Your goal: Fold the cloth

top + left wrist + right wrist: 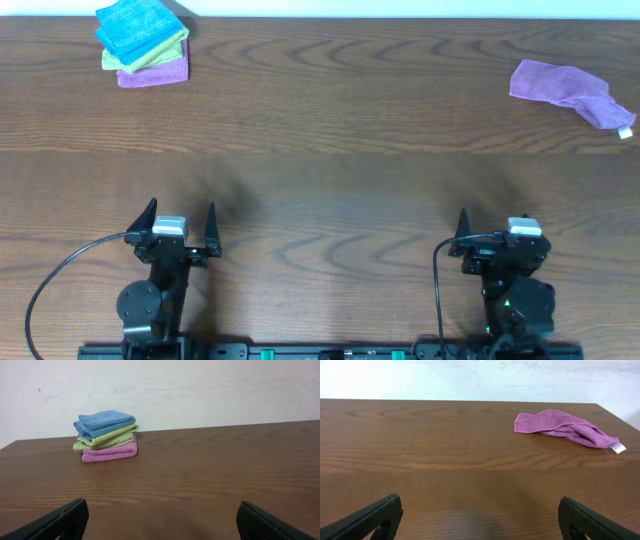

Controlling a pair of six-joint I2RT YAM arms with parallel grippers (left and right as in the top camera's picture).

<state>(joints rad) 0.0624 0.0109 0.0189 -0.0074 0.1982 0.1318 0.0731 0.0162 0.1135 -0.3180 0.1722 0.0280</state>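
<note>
At the bottom of the overhead frame I see my left end effector [181, 222] and right end effector [495, 228], both spread wide and holding nothing. The table [320, 170] stretches beyond them. At upper right the cloth [563, 86] lies crumpled, its white tag [626, 132] at the right edge. At upper left, well apart from it, sits a stack of folded cloths [143, 42]: blue over yellow-green over purple.
</note>
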